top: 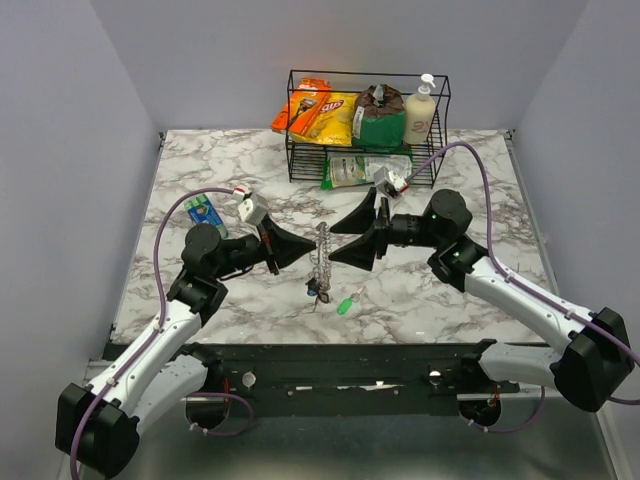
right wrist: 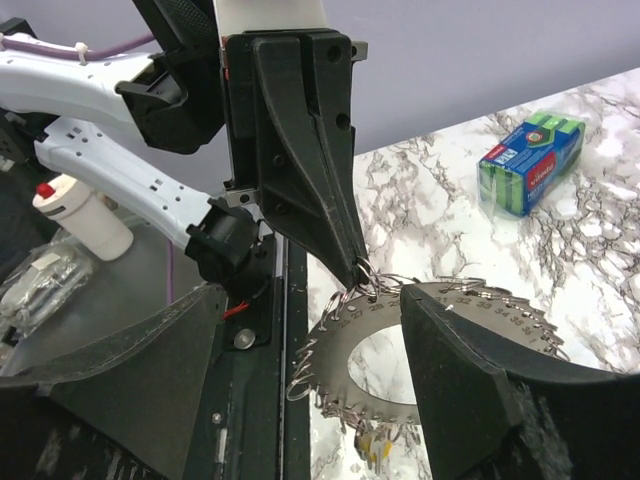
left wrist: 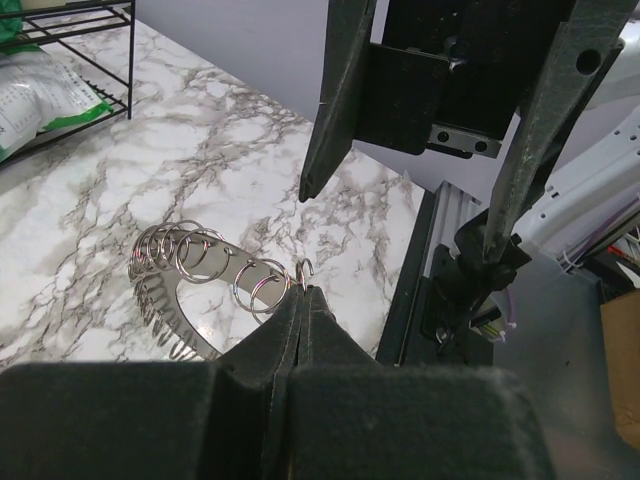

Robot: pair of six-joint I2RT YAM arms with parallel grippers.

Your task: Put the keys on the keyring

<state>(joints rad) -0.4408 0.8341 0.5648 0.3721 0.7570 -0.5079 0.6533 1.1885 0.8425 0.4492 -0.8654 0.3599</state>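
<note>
Pinching one loop of the keyring [top: 321, 255] between shut fingers, the left claw [top: 306, 250] reaches in from 9 o'clock at the middle of the desk [top: 450, 300]. It holds the silvery coil up on edge, so the loops hang free instead of lying flat, where nothing could be slid onto them. The left wrist view shows those two fingers pressed together on that single loop, with the rest of the coil hanging down below it. Facing it from 3 o'clock, the right claw [top: 338, 245] has its fingers spread wide apart and carries nothing. Its tips sit just beside the coil, one toward 12 and one toward 6, which looks like a stance for steadying the ring or taking a second hold. A small bunch of keys [top: 315, 290] dangles at the 6 o'clock end of the ring, apparently threaded on already; whether they touch the desk I cannot tell. One green key [top: 345, 304] lies loose on the marble at about 5 o'clock from the ring, apart from it, so the job seems partly done. Fetching it would likely fall to the empty claw, with the coil held steady by the other. A wire basket [top: 370, 150] at 12 o'clock and a blue-and-green packet [top: 205, 212] at 10 o'clock stand well apart from the work.
</note>
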